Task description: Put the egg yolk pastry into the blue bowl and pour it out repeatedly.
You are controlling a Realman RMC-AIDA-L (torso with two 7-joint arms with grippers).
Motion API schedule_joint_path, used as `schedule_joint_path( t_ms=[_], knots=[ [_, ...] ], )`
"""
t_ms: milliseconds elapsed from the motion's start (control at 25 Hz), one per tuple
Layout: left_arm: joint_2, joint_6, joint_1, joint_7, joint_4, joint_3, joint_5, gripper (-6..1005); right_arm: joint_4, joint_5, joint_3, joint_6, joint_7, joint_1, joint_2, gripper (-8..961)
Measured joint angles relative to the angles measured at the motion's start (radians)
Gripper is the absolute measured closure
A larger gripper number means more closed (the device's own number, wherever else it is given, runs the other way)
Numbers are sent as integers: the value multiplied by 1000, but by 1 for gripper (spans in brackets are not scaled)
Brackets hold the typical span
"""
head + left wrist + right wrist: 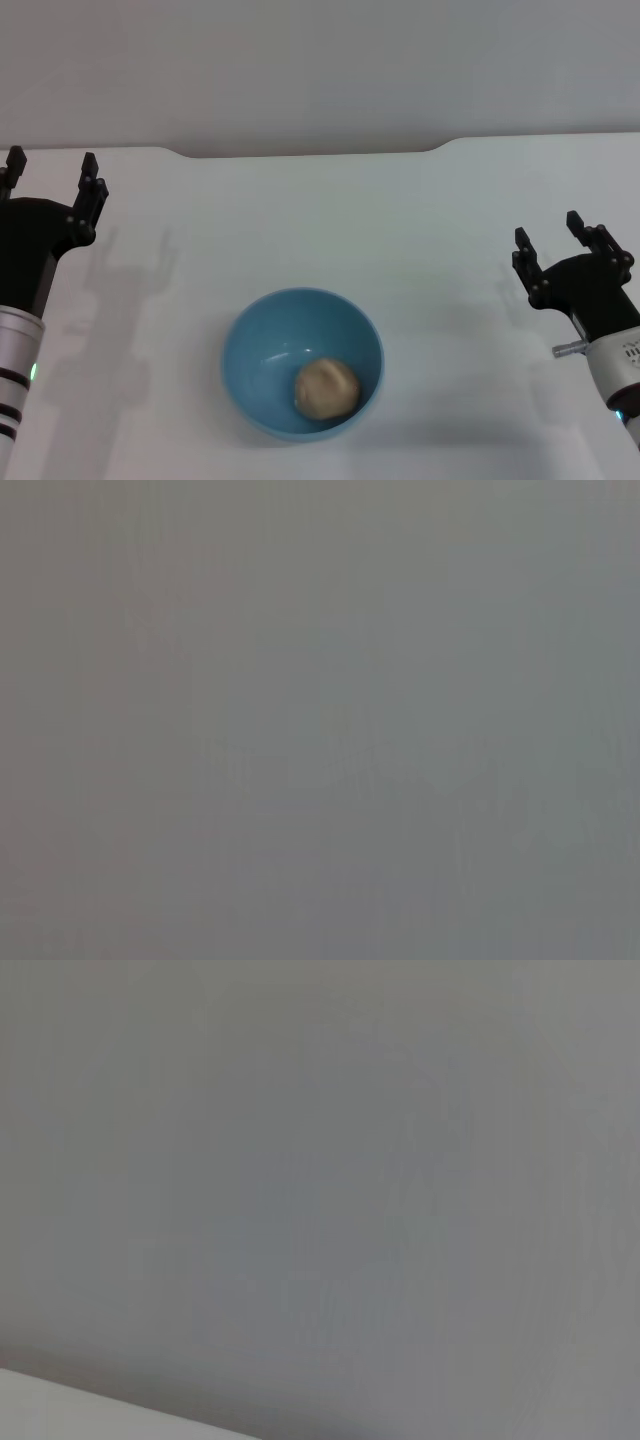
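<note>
Tan egg yolk pastry (327, 387) in blue bowl (250, 345); left hand (50, 170), right hand (548, 239) spread, empty.

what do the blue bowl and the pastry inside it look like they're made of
The blue bowl looks like glazed ceramic or hard plastic: its smooth sky-blue walls show soft highlights, but the look alone does not settle which. The egg yolk pastry resting inside looks like baked dough: matte tan, slightly grainy, with no shine. Both grippers, left and right, hang open, away from the bowl.
</note>
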Motion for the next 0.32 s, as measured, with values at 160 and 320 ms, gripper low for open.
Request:
schedule_joint_path(
  t_ms=[160, 320],
  knots=[
    [0, 0, -3, 0, -3, -1, 0, 283, 0, 32, 1, 1, 2, 4, 0, 401],
    [0, 0, -4, 0, 0, -1, 0, 283, 3, 63, -2, 2, 2, 8, 0, 401]
  ],
)
